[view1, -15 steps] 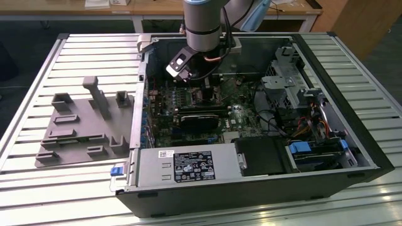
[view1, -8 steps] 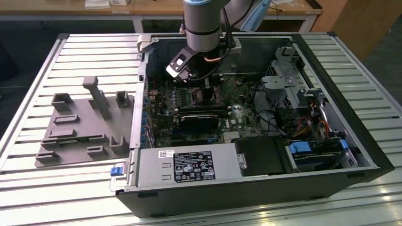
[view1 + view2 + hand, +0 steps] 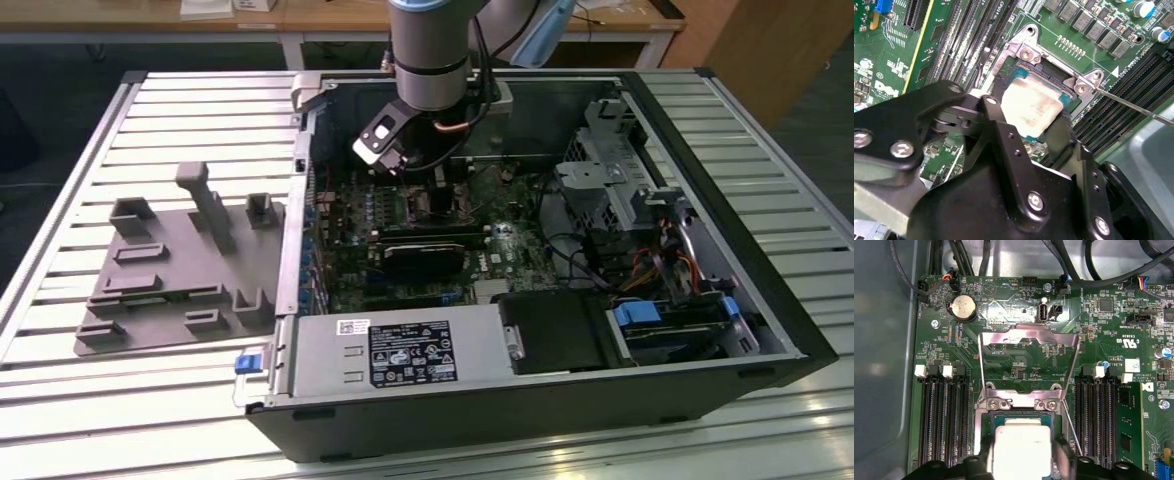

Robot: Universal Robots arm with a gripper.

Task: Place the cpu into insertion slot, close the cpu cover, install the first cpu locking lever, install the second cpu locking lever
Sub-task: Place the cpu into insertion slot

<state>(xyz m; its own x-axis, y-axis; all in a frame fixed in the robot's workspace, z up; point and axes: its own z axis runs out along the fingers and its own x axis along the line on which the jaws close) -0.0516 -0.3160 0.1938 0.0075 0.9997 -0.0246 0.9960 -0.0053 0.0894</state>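
On inspection, the hand (image 3: 1026,122) pinches the cpu (image 3: 1029,107) by two opposite edges at the insertion slot (image 3: 1051,75) (fully seated or not cannot be told), the cpu cover (image 3: 1029,335) stands open and the locking levers (image 3: 1134,106) are unlatched.

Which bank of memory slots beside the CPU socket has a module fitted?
The bank across the socket from the coin cell battery: a green memory module stands at its outer edge. The bank on the battery's side shows bare black slots.
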